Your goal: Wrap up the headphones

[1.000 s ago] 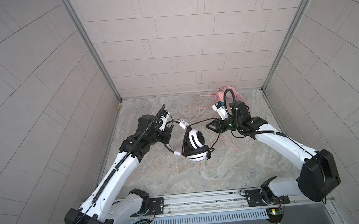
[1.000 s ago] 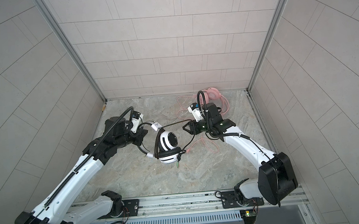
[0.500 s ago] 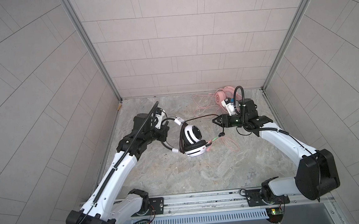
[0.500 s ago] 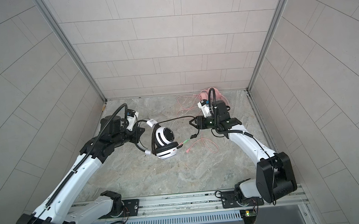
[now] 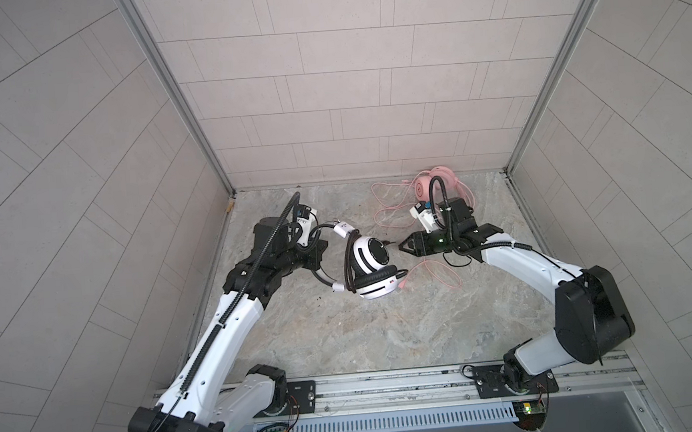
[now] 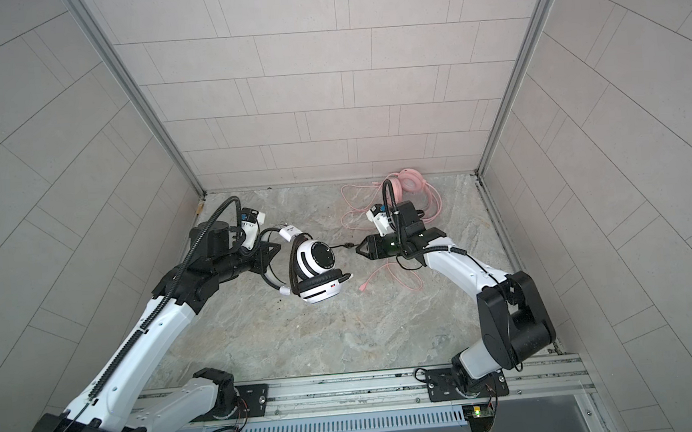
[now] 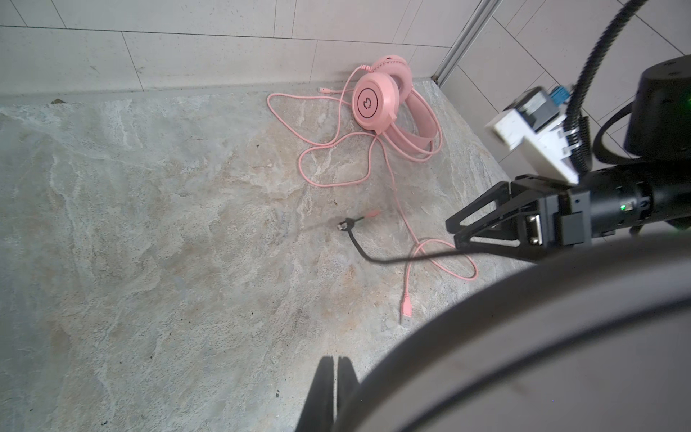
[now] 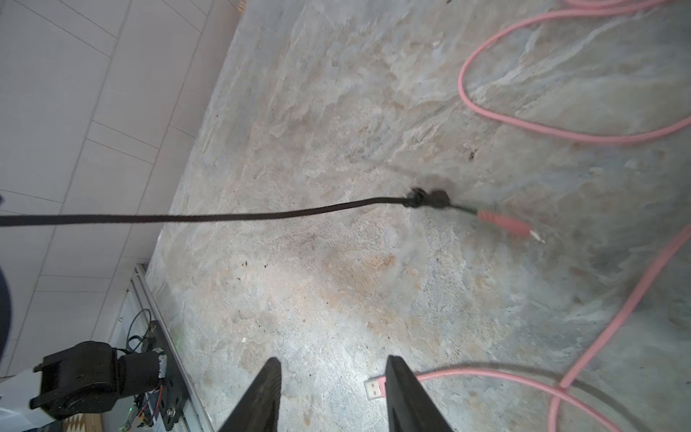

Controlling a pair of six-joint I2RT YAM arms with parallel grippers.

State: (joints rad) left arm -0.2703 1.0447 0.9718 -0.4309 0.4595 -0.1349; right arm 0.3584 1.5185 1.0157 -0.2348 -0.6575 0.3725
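The white-and-black headphones (image 5: 370,265) (image 6: 316,265) hang above the floor, with my left gripper (image 5: 322,250) (image 6: 274,251) (image 7: 336,361) shut on their black headband. The band fills the near corner of the left wrist view as a blur. Their black cable (image 8: 224,215) (image 7: 374,258) runs through the air from the upper earcup, ending in a splitter with a pink jack plug (image 8: 501,224). My right gripper (image 5: 400,247) (image 6: 358,249) (image 8: 331,364) (image 7: 452,232) points at that earcup, open, with nothing between its fingers. The pink headphones (image 5: 434,183) (image 6: 406,183) (image 7: 377,101) lie in the back right corner.
The loose pink cable (image 5: 390,218) (image 7: 336,157) sprawls over the stone floor (image 5: 365,336) behind and under my right arm. Its USB plug (image 8: 374,389) (image 7: 407,310) (image 6: 364,286) lies below the right fingertips. Tiled walls enclose three sides, and a metal rail (image 5: 390,389) runs along the front.
My right gripper swung back and right, then returned close to the upper earcup. The slack black cable between them is now short. The left arm lifted the headset slightly towards the back.
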